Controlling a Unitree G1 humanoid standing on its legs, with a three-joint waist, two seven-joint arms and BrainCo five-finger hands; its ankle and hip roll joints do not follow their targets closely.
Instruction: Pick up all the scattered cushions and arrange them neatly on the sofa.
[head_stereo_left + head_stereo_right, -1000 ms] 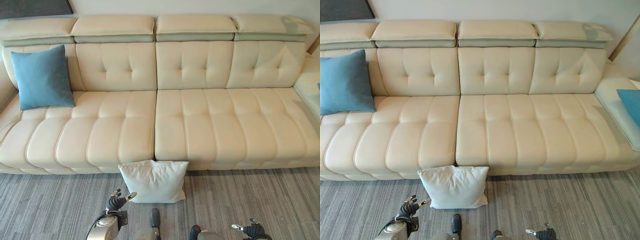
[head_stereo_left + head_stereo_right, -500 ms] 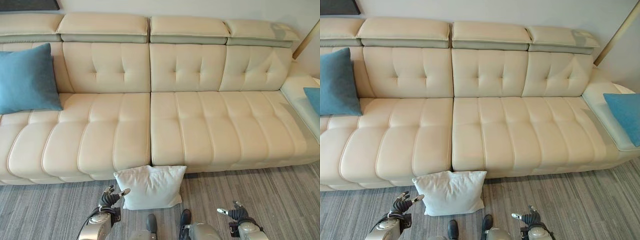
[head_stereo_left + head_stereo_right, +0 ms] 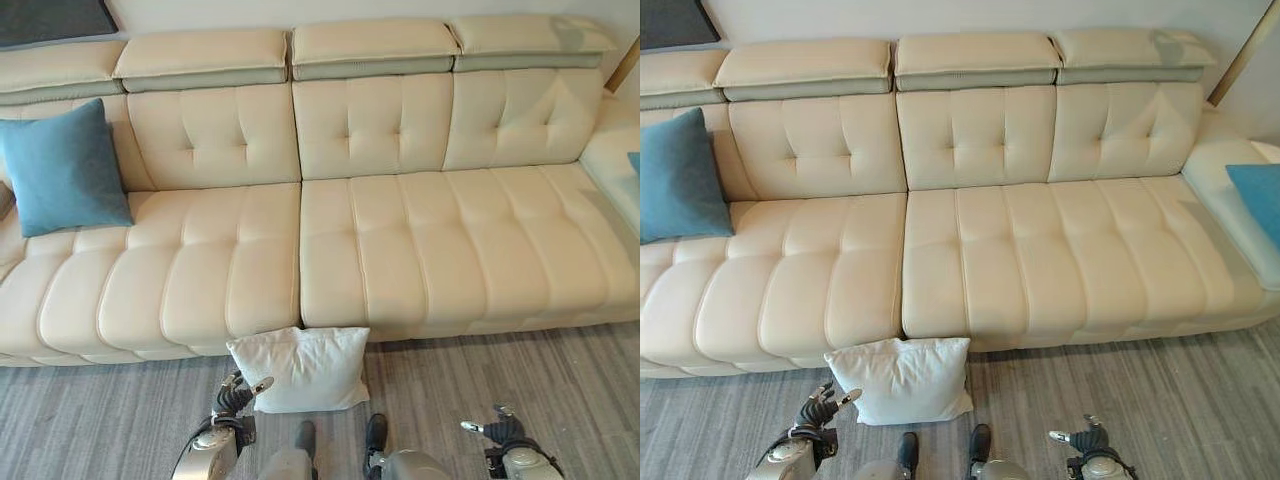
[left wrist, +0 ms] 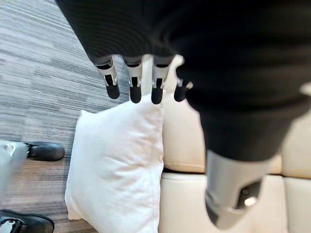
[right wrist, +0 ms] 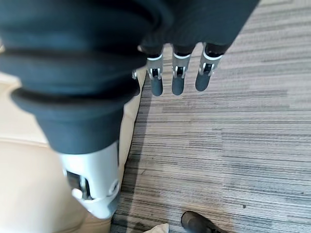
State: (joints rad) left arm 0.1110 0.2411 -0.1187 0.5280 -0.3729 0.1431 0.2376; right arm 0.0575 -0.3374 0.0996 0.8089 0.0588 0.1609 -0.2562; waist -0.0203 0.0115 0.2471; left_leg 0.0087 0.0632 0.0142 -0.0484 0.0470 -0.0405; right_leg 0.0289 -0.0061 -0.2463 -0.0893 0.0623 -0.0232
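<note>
Left eye view — white cushion (image 3: pixel 300 368) leans against sofa (image 3: pixel 400 250) front edge; left hand (image 3: pixel 238 394) and right hand (image 3: pixel 497 428) relaxed, empty.

Right hand (image 5: pixel 177 53) fingers (image 5: pixel 178 80) relaxed above carpet (image 5: pixel 233 145).

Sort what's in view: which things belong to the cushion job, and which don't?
Job:
white cushion, on the floor against the sofa front
blue cushion, at the sofa's left end
second blue cushion, at the right end
sofa

Not job:
dark panel on the wall
</note>
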